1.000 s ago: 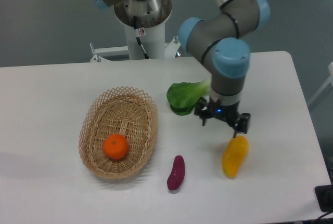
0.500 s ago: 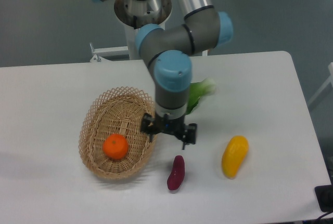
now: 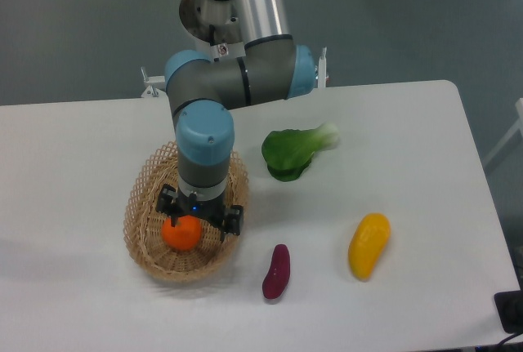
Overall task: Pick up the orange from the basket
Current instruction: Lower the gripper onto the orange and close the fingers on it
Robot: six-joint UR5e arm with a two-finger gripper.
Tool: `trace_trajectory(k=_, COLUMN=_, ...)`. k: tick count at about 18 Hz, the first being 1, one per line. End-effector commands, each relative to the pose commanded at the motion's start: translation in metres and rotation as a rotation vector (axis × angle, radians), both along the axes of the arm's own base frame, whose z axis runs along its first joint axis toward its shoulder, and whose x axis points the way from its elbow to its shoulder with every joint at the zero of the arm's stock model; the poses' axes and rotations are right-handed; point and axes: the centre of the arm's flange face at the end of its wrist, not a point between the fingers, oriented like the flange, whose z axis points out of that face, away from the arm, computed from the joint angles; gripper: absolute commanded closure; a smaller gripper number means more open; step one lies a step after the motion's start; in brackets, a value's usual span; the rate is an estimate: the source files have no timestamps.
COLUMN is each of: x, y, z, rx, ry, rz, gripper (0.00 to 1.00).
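The orange (image 3: pixel 181 234) is a small round bright-orange fruit lying in the oval tan wicker basket (image 3: pixel 144 205) at the left of the table. My gripper (image 3: pixel 200 216) hangs over the basket, just above and slightly right of the orange, and covers the fruit's top. Its dark fingers (image 3: pixel 167 202) stand spread apart, open and empty, with one at the orange's upper left and the other at its right near the basket's rim.
A green leafy vegetable (image 3: pixel 292 152) lies right of the basket. A purple eggplant-like piece (image 3: pixel 276 271) lies at the front, and a yellow-orange mango-like fruit (image 3: pixel 368 245) further right. The arm's base stands at the back.
The arm has swung left across the table, from over the yellow fruit, past the basket's right rim, to above the orange. The gripper stays open.
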Motion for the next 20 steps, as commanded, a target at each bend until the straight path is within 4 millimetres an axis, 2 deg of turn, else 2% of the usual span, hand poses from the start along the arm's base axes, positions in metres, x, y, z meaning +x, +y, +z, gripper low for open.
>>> trace_trajectory(k=4, x=0.001, y=0.001, z=-0.011, rx=-0.017, ry=-0.008, rz=-0.003, gripper=0.0)
trace_trajectory(k=5, x=0.01, y=0.005, z=-0.012, rx=-0.018, ry=-0.008, rz=-0.018, gripper=0.0)
trace_trajectory(k=7, x=0.013, y=0.003, z=-0.016, rx=-0.027, ry=-0.012, rz=-0.021, gripper=0.0)
trace_trajectory(k=12, x=0.021, y=0.008, z=-0.041, rx=-0.088, ry=0.016, rz=-0.038, gripper=0.0)
trace_trajectory(k=17, x=0.022, y=0.009, z=-0.042, rx=-0.101, ry=0.037, rz=-0.034, gripper=0.0)
trace_trajectory(k=18, x=0.022, y=0.008, z=-0.042, rx=-0.103, ry=0.041, rz=-0.034, gripper=0.06)
trace_trajectory(k=20, x=0.021, y=0.01, z=-0.04, rx=-0.099, ry=0.046, rz=-0.032, gripper=0.28)
